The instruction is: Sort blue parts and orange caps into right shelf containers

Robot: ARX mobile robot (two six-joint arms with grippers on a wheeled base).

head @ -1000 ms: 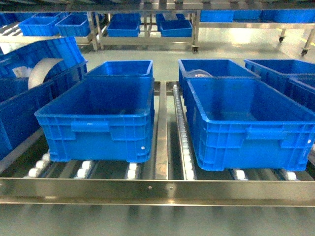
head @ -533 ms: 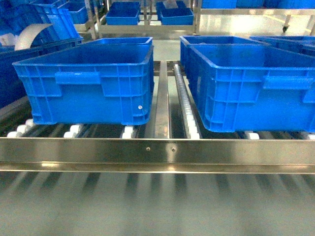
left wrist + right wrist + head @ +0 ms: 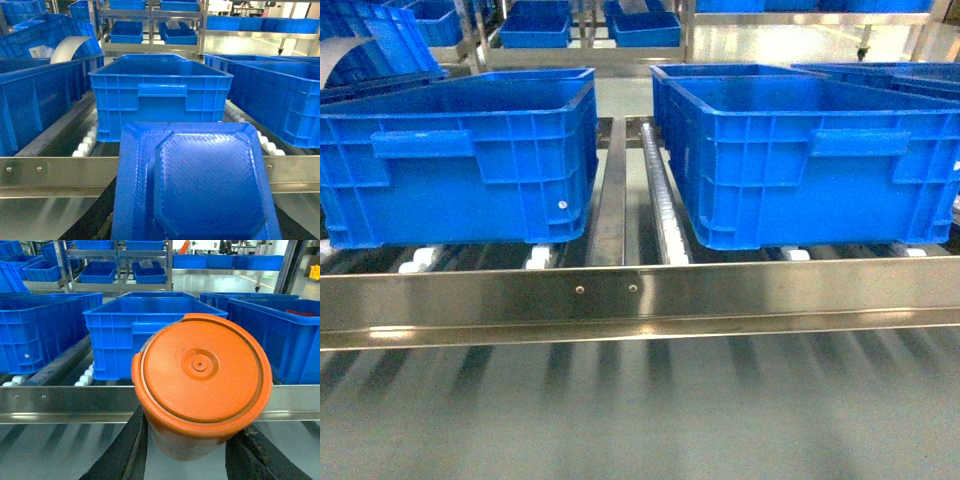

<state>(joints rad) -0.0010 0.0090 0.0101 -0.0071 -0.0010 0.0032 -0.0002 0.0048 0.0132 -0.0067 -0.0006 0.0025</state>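
A large blue part (image 3: 200, 185), a flat moulded piece with a raised octagonal middle, fills the lower left wrist view. My left gripper (image 3: 192, 222) is shut on it and almost wholly hidden behind it. My right gripper (image 3: 190, 442) is shut on a round orange cap (image 3: 200, 375), its black fingers (image 3: 131, 445) pressing on both sides. Both held pieces hang well back from the shelf's steel front rail (image 3: 640, 295). Two blue containers stand on the shelf rollers, one on the left (image 3: 460, 190) and one on the right (image 3: 770, 170). Neither gripper shows in the head view.
More blue bins stand behind and to both sides (image 3: 35, 100) (image 3: 280, 335), and on far racks (image 3: 535, 25). A steel divider and a roller track (image 3: 660, 200) run between the two front containers. A white curved piece (image 3: 70, 47) sticks out of a left bin.
The head view has sunk and closed in on the shelf. The containers, seen from above before, now show their side walls at eye level, shifted left.
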